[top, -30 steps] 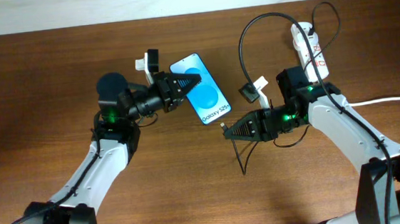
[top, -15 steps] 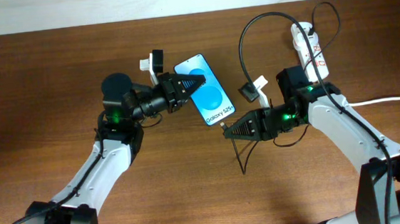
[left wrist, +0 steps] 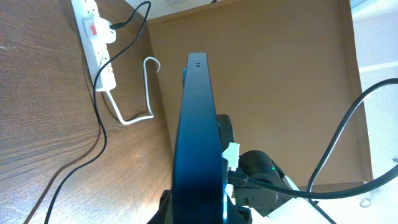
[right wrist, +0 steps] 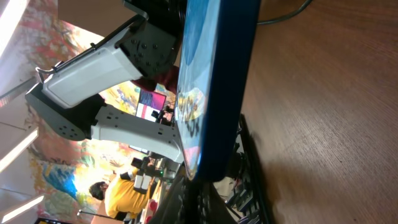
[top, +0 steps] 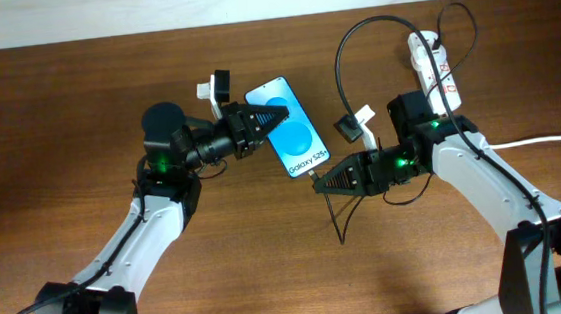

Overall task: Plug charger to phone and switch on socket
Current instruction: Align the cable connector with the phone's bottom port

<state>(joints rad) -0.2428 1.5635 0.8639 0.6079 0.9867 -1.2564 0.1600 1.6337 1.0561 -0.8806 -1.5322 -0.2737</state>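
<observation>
My left gripper (top: 271,116) is shut on the phone (top: 295,134) and holds it off the table, its blue "Galaxy S25+" screen facing up. In the left wrist view the phone (left wrist: 198,130) shows edge-on between the jaws. My right gripper (top: 320,181) is shut on the charger's black connector tip (top: 311,176), which sits right at the phone's lower end. Whether the tip is inside the port is hidden. The charger cable (top: 338,62) loops back to the socket (top: 433,62) at the far right. In the right wrist view the phone (right wrist: 214,81) fills the middle.
The socket's thick white cord (top: 545,138) runs to the right edge. Loose black cable (top: 340,223) hangs below my right gripper. The left wrist view shows the socket (left wrist: 93,37) with the cable plugged into it and the table's far edge.
My left gripper has carried the phone a little to the right and down, toward the connector tip. The right arm has barely moved.
</observation>
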